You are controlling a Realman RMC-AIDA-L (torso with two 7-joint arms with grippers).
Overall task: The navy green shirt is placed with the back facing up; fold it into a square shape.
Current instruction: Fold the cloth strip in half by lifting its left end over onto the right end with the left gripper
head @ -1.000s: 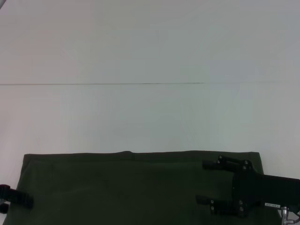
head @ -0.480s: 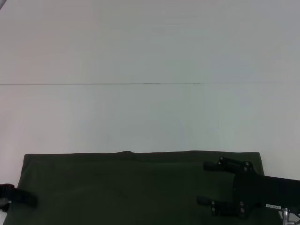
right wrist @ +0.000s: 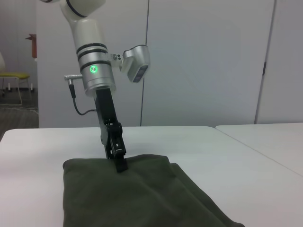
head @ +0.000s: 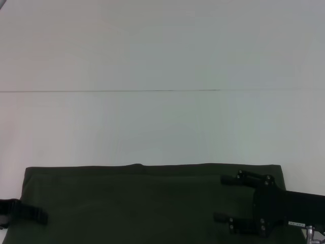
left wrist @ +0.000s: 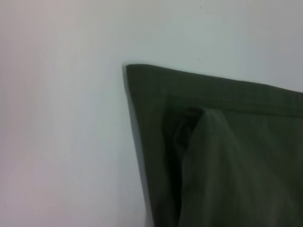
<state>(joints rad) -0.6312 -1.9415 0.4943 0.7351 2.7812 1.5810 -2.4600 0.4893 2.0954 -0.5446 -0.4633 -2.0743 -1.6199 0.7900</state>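
The navy green shirt [head: 142, 203] lies flat as a wide dark olive band along the near edge of the white table [head: 162, 127]. My right gripper [head: 221, 198] hovers open over the shirt's right part, its two black fingers pointing left. My left gripper [head: 30, 213] reaches in at the shirt's left edge, mostly cut off by the frame. From the right wrist view, the left gripper [right wrist: 119, 163] points down with its tip at the far edge of the shirt [right wrist: 142, 194]. A folded corner of the shirt [left wrist: 222, 156] takes up the lower right of the left wrist view.
A thin seam [head: 111, 91] runs across the white table beyond the shirt. In the right wrist view, white wall panels [right wrist: 203, 61] stand behind the table, and a yellow chair [right wrist: 14, 82] is far off to one side.
My left gripper has slid to the right, farther over the shirt's left edge. The right gripper and the shirt have stayed put.
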